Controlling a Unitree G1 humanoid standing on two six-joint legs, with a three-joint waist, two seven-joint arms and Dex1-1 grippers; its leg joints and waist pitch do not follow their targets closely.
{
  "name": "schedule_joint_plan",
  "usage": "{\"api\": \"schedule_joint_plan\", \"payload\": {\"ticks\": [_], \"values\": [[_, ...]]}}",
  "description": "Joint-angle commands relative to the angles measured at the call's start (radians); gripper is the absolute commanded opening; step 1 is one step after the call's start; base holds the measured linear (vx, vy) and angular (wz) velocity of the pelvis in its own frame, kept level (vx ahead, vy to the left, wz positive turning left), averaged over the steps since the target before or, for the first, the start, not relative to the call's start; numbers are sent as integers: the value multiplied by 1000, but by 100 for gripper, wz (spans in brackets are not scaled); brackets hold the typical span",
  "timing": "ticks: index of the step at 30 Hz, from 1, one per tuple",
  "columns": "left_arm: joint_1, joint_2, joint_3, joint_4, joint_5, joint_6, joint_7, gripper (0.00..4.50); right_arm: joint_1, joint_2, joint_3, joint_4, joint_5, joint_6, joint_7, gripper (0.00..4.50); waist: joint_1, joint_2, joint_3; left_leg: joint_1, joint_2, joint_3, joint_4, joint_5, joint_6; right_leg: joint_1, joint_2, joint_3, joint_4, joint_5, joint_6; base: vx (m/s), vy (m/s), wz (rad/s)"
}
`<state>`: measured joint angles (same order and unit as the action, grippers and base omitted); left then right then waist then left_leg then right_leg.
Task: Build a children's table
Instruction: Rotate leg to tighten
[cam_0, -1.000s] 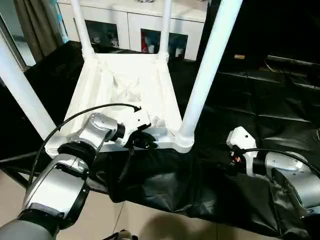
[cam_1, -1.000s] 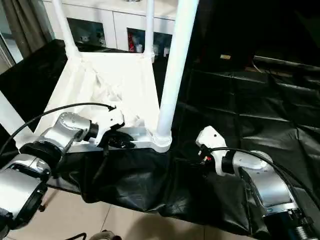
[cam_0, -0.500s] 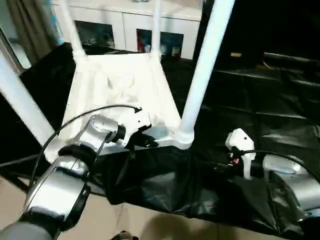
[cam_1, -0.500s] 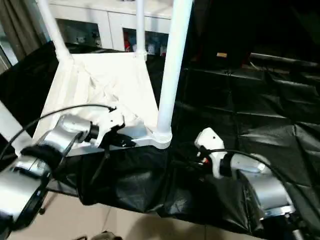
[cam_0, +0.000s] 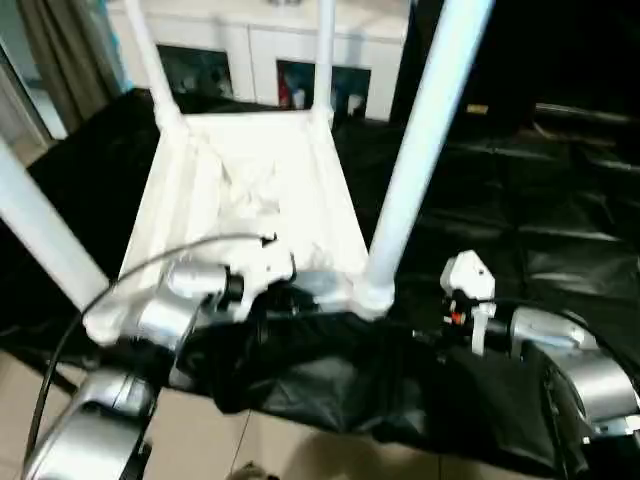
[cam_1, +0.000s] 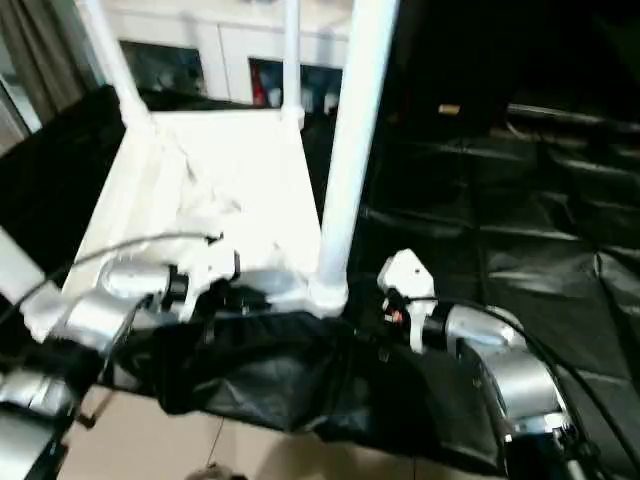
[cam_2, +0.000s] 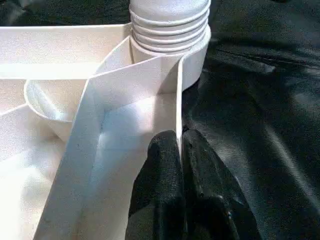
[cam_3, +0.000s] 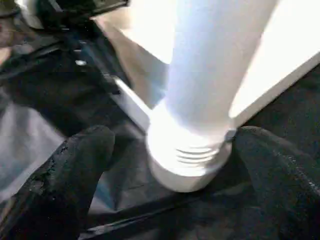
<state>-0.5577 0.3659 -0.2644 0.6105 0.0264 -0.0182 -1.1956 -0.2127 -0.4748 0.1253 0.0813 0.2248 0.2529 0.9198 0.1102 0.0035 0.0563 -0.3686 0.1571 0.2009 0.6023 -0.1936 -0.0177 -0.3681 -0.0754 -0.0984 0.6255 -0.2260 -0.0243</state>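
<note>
- White plastic table lies upside down on the black-draped work table — all 4 legs look fitted, so flipping it is probably what's left.
- Left gripper pinches the table's near rim, fingers pressed together on the thin wall.
- Right gripper is spread wide just short of the near right leg at its socket — you get the spread from the wrist view, not from the head views.

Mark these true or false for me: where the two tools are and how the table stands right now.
1. The children's table lies upside down, legs pointing up. True.
2. The left tool is shut on the table's edge wall. True.
3. The right tool is clamped shut on the near leg. False: its fingers stand open just short of the leg's base.
4. Only two legs are fitted. False: four stand in the corner sockets.
</note>
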Motion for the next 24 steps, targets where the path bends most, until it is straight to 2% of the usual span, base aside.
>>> {"api": "schedule_joint_plan", "payload": {"ticks": [1, 4, 7, 9, 10, 24], "values": [[46, -4, -43, 5, 2, 35, -19, 0, -26, 5, 0, 24, -27, -12, -23, 449, 0, -17, -56, 12, 96, -46, -75, -151, 55, 32, -117, 75, -87, -202, -192, 0, 0, 0], [57, 11, -55, -35, 8, 58, -45, 0, -58, 25, 17, 69, -53, -18, -43, 449, -5, -14, -58, 15, 96, -47, -77, -160, 39, 31, -116, 76, -86, -195, -198, 0, 0, 0], [64, 16, -54, -70, 9, 77, -52, 0, -78, 40, 37, 100, -54, -29, -35, 449, -7, -13, -62, 15, 98, -47, -76, -140, 45, 32, -114, 76, -78, -124, -212, 0, 0, 0], [60, 18, -56, -84, 10, 87, -47, 0, -94, 52, 51, 132, -63, -48, -34, 419, -9, -11, -63, 12, 96, -46, -74, -128, 51, 35, -113, 75, -74, -82, -227, 0, 0, 0], [60, 18, -56, -84, 10, 87, -47, 0, -94, 52, 51, 132, -63, -48, -34, 419, -10, -12, -64, 13, 95, -45, -73, -127, 53, 34, -114, 76, -74, -76, -230, 0, 0, 0], [40, 21, -42, -83, 4, 110, -24, 0, -151, 80, 68, 260, -94, -131, -16, 301, -10, -14, -61, 13, 95, -45, -74, -145, 48, 35, -113, 76, -77, -113, -228, 0, 0, 0]]}}
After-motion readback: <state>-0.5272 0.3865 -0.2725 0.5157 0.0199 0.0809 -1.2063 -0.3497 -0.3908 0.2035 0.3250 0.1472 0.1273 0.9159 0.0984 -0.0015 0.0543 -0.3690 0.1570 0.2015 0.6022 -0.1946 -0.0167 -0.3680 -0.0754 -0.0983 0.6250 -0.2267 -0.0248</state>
